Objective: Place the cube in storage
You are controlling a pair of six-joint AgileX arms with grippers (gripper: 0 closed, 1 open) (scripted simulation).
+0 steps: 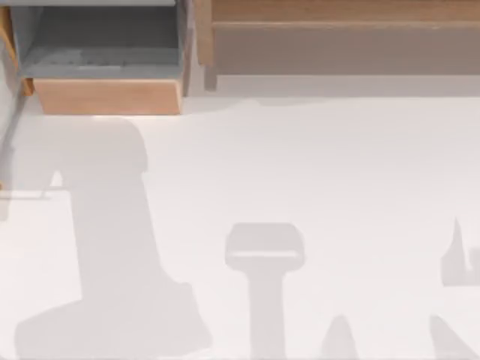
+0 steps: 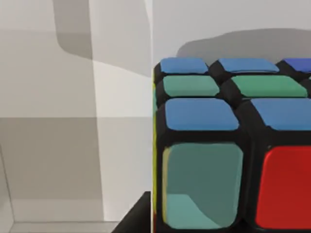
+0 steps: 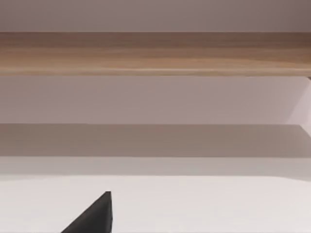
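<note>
Overhead, the storage point(image 1: 105, 94) sits in the upper left of the frame, its grey interior open to the camera and its light tan front panel facing the white table point(image 1: 315, 172). A long brown wooden shelf point(image 1: 337, 22) runs along the top edge from the middle to the upper right. Soft grey shadows of the arms fall across the lower half of the tabletop.

Seen from the left wrist camera, the cube point(image 2: 228, 145) looms large in the right half of the frame, showing blue, green, teal and red stickers between black grid lines, with pale grey walls behind it. A black fingertip point(image 2: 136, 216) edges in at the bottom of that frame, just beside the cube; whether the left jaws grasp it cannot be told.

From the right wrist camera, a black fingertip point(image 3: 95, 216) points toward the shelf; its jaw state cannot be told either.
</note>
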